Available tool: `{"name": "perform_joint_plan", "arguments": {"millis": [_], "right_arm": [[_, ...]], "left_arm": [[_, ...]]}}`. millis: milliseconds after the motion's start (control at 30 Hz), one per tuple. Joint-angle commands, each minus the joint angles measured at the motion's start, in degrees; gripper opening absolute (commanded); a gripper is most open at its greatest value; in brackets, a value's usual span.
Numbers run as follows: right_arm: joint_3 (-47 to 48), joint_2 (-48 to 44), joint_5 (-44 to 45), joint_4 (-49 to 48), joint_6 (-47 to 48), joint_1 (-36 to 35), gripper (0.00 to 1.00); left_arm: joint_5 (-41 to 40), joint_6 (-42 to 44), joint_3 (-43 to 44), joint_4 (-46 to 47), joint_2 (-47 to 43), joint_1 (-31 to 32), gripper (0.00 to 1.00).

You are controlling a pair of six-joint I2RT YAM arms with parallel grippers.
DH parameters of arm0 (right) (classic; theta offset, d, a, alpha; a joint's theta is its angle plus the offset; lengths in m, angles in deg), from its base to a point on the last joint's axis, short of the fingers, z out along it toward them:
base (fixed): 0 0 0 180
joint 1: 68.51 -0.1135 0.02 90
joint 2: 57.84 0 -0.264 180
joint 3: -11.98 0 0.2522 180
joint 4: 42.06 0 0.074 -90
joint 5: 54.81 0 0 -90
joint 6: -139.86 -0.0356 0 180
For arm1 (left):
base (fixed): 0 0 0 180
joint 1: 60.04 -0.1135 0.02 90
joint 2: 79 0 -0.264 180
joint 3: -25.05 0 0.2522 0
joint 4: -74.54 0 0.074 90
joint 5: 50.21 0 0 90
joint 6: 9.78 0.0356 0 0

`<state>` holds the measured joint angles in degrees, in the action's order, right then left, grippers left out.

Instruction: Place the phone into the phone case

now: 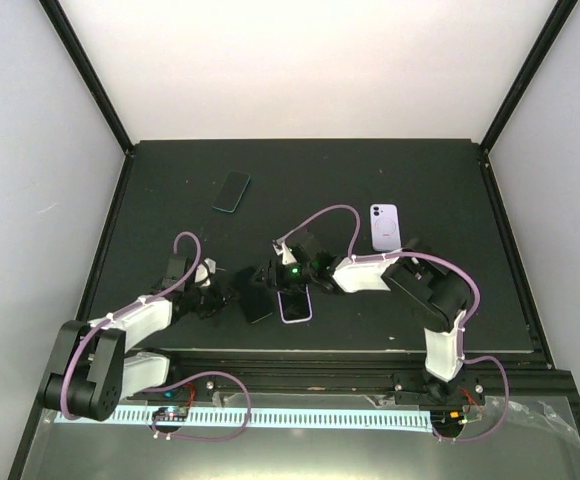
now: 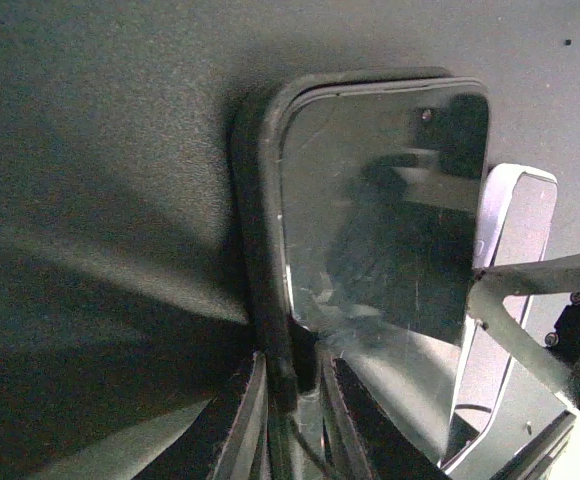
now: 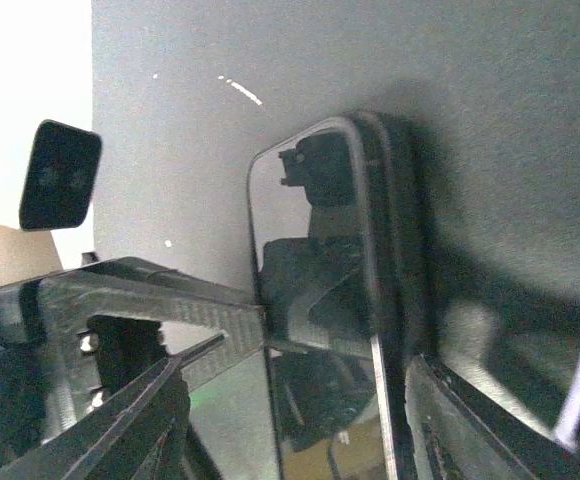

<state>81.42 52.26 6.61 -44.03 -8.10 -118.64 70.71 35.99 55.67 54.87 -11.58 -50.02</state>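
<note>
A dark phone with a glossy screen sits partly inside a black phone case, both tilted up off the dark table. My left gripper is shut on the case's long side edge. My right gripper straddles the pair across their width. One of its fingers presses the phone's free long edge, and the other lies against the case's outer wall. From above, the left gripper and right gripper meet at the case, near the table's front middle.
A phone with a lilac rim lies flat just right of the held pair and also shows as a lilac-rimmed phone in the left wrist view. A teal-edged phone lies at the back left. A lavender phone-shaped item lies at the back right.
</note>
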Motion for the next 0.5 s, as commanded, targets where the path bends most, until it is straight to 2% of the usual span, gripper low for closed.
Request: {"name": "perform_joint_plan", "arguments": {"millis": [0,267,467], "right_arm": [[3.0,1.39,5.56,6.4,6.58,0.0,0.61],[5.04,4.44,5.3,9.69,8.16,-0.04,0.67],[4.35,5.27,-1.23,3.1,5.21,-0.05,0.65]], "left_arm": [[1.98,1.88,1.32,1.26,0.96,-0.77,0.18],[1.99,1.98,1.33,1.79,2.04,-1.14,0.18],[2.12,1.81,1.0,2.81,3.04,-1.1,0.16]]}}
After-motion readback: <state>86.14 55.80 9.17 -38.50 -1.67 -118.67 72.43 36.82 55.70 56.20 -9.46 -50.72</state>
